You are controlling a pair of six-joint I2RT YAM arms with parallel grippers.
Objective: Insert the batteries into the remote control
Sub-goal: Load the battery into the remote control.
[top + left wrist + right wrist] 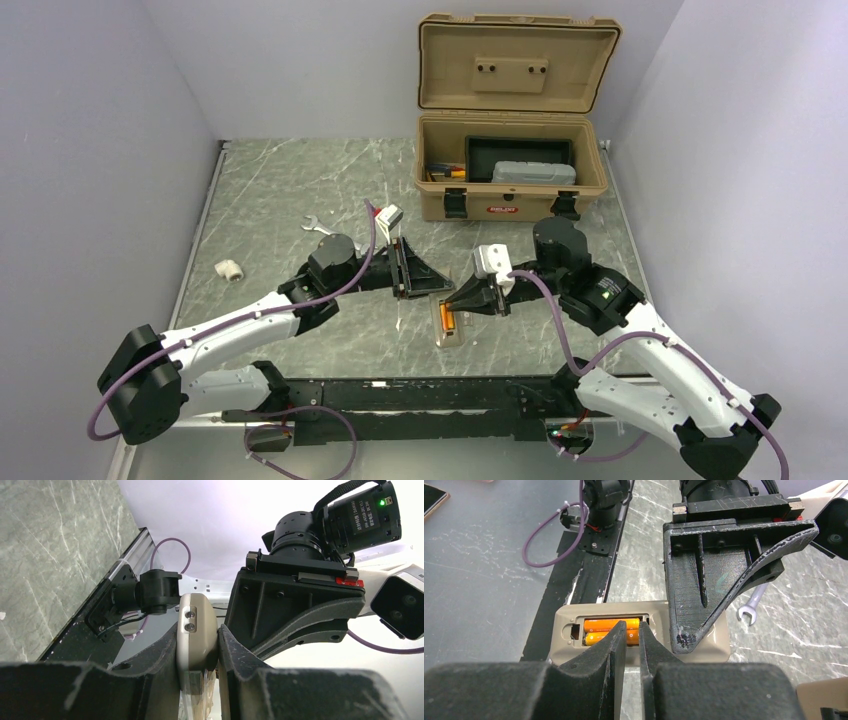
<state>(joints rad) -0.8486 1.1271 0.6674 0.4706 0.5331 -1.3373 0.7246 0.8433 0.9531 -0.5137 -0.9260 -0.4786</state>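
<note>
My left claw (198, 640) is clamped on one end of the remote control (563, 645) and holds it off the marble table (270, 200), between the two arms, with its grey-tan back and open battery bay facing my right wrist camera. Two orange batteries (606, 625) lie side by side in that bay, lengthwise; both look seated, though the right claw hides their near ends, so I cannot confirm that they sit flat against the contacts. My right claw (633, 632) is narrowed to a sliver of a gap. Its tips are right at the batteries, with nothing visibly gripped between them. It appears to be pressing them home rather than carrying anything.

I judge the loading nearly done: both cells are in the bay. What is left is a last push to seat them, and closing the bay if it has a cover. I see no cover in these views.
</note>
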